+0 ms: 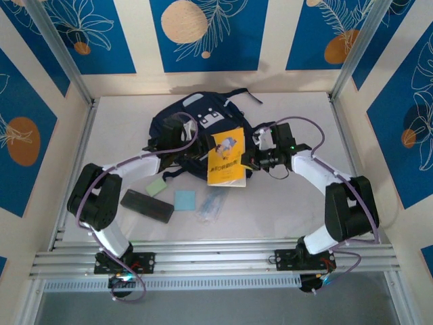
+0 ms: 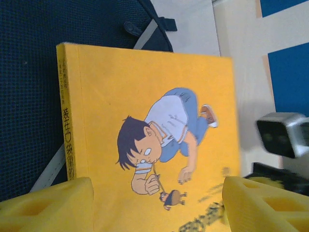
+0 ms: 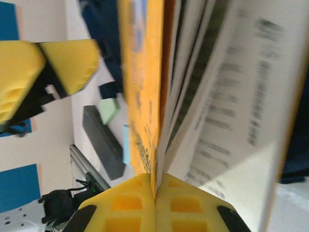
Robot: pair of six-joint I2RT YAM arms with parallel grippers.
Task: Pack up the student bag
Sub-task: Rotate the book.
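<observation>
The student bag [image 1: 193,115] lies at the far middle of the table, with the yellow book [image 1: 226,159] raised over its near right edge. The right gripper [image 3: 155,193] is pinched tight on the book's edge, and loose pages fan out beside the cover. The left gripper [image 2: 157,203] stands wide apart just short of the cover, holding nothing. The bag's opening cannot be made out. To do this well, the right pinch should stay firm so the pages do not splay. The left gripper should probably close on the spine side before the book tips, spine first, into the bag.
</observation>
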